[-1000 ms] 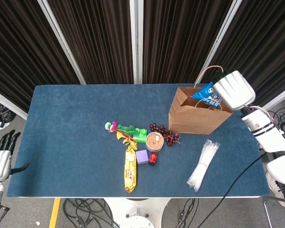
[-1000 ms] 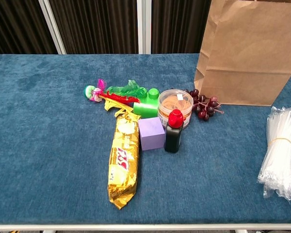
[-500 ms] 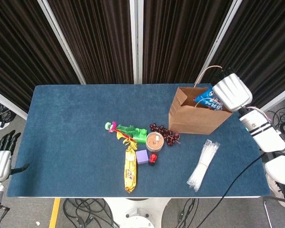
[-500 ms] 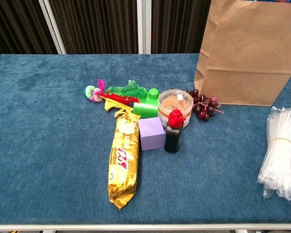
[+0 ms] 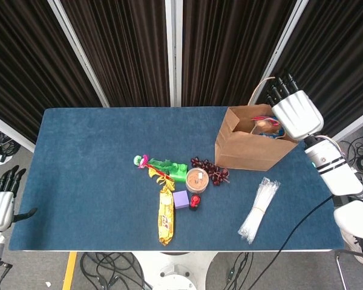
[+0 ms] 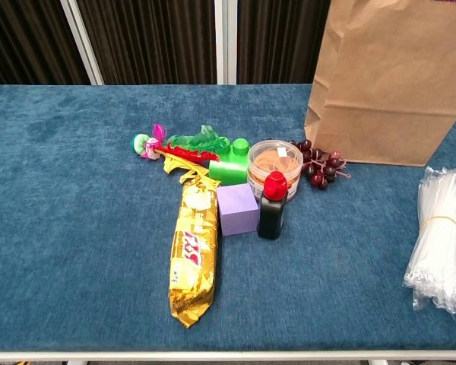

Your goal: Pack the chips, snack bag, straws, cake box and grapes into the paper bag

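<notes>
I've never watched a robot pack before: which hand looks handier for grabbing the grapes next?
Probably the right hand: it hangs open over the paper bag, and the grapes lie just beside that bag. The left hand sits off the table's far left edge.

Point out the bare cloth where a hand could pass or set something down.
Bare: the table's whole left part, left of the feather toy; the back strip by the curtains; between black bottle and straws. Crowded: the cluster from chips to grapes beside the paper bag.

table: matt blue cloth, napped. paper bag: matt brown paper, creased. chips: glossy gold foil. straws: clear glossy plastic.
</notes>
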